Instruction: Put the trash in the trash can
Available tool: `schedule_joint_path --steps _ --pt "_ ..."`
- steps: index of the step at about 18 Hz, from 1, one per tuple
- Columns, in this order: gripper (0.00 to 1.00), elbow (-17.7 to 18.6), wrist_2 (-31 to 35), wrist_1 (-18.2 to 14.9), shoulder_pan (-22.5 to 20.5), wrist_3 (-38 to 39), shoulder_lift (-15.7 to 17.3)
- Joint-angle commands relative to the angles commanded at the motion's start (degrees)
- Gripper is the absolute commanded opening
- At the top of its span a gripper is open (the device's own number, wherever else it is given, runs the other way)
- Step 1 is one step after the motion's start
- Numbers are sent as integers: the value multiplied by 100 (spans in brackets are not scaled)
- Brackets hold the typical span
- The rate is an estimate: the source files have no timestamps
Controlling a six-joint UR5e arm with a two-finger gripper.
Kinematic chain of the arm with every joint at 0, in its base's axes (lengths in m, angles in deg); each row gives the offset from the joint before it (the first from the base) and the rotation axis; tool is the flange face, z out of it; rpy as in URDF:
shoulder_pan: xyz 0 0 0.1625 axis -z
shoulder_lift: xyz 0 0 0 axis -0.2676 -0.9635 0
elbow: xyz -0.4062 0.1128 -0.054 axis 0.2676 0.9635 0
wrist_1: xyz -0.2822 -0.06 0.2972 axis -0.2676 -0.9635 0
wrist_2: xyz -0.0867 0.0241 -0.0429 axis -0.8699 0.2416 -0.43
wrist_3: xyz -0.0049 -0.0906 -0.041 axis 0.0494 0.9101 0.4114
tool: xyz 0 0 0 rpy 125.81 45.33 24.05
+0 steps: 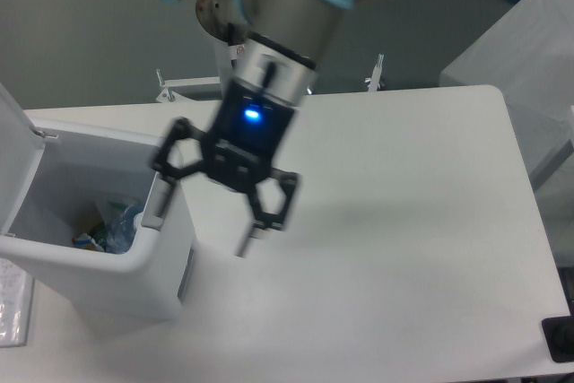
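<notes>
The bin (134, 262) looks like smooth white plastic, faintly glossy on its rounded rim. Inside it, clear shiny plastic trash (108, 226) catches the light, crinkled in places. The table (404, 221) is a smooth, matt white top. The gripper (204, 216) shows matt black fingers, blurred here, under a satin grey arm (296, 6) with pale blue plastic caps.

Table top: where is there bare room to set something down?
The table is bare from the gripper rightward to its right edge and front. The left is crowded: the trash can stands there, lid open, with trash inside, the gripper beside its rim.
</notes>
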Motion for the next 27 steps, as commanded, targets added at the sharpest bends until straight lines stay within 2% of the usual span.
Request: schedule_joint_path --steps 6,9,10,12,14,16,20,23,27 --pt "100 219 1583 -44 -184 -229 -132" --pt "100 351 1770 -140 -474 -517 -264" --pt "100 369 1770 -236 -571 -850 -264" --pt "100 299 1883 -885 -668 -1387 -282" --pt "100 272 2269 -1395 -703 -1913 -282" --pt "100 289 2604 -1712 -704 -2608 -273" --pt "100 351 2702 -1907 -738 -3374 -256" --pt "100 465 2754 -2135 -914 -3577 -229" --pt "100 413 3184 -2276 -906 -3771 -229"
